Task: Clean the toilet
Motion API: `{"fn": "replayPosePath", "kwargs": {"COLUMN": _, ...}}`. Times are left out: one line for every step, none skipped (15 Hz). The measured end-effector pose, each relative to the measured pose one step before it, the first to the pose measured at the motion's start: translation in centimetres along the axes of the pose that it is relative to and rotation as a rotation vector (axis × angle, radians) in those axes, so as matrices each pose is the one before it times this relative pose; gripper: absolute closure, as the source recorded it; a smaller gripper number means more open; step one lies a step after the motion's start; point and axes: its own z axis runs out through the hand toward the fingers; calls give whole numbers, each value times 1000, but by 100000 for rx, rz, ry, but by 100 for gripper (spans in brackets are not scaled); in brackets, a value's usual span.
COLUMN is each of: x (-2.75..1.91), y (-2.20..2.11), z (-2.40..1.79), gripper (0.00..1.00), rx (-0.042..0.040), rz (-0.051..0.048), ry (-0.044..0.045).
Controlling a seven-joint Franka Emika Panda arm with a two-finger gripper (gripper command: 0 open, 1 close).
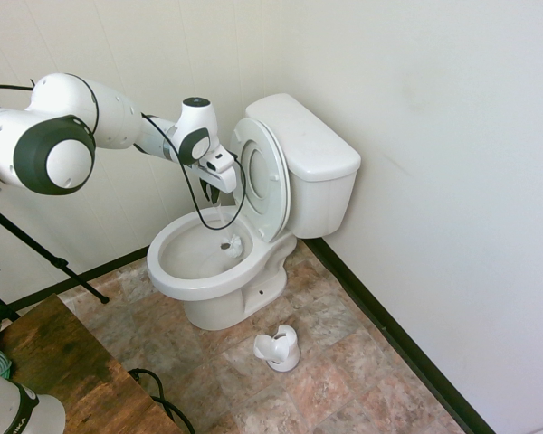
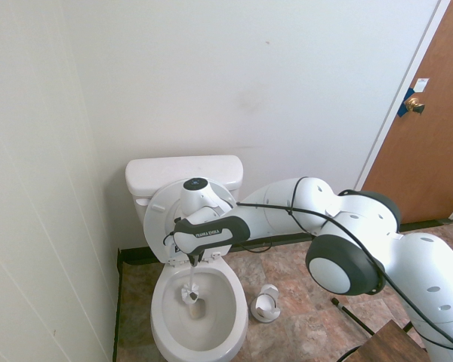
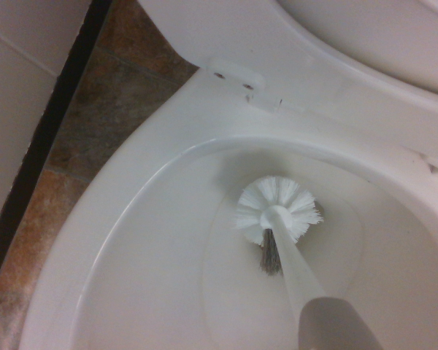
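Centre-left of the first exterior frame, the toilet stands seat raised so its bowl is reachable. Above it the gripper is clamped on a brush, head lowered inside for scrubbing.

The arm is glossy white with rounded segments, dark grey joint caps and rings. A black cable loops along it; a dark band carries white lettering.

White panelled walls, mottled stone-tile floor, brown door
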Motion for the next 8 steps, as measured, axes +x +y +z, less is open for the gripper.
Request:
{"fn": "replayPosePath", "kwargs": {"x": 147, "y": -597, "z": 231, "gripper": 100, "rx": -286, "rz": 96, "ry": 88}}
{"fn": "replayPosePath", "kwargs": {"x": -106, "y": -639, "z": 286, "gripper": 100, "rx": -515, "rz": -336, "ry": 177}}
{"fn": "replayPosePath", "kwargs": {"x": -283, "y": -711, "z": 339, "gripper": 100, "rx": -695, "rz": -499, "ry": 130}}
{"fn": "replayPosePath", "kwargs": {"x": -416, "y": -670, "z": 402, "gripper": 100, "rx": -556, "rz": -619, "ry": -186}}
{"fn": "replayPosePath", "kwargs": {"x": -393, "y": -559, "z": 446, "gripper": 100, "rx": -454, "rz": -744, "ry": -103}}
{"fn": "replayPosePath", "kwargs": {"x": -378, "y": -465, "z": 368, "gripper": 100, "rx": -440, "rz": -821, "ry": 96}}
{"fn": "replayPosePath", "kwargs": {"x": -429, "y": -410, "z": 301, "gripper": 100, "rx": -256, "rz": -845, "ry": 7}}
{"fn": "replayPosePath", "kwargs": {"x": -407, "y": -340, "z": 174, "gripper": 100, "rx": -193, "rz": -834, "ry": 46}}
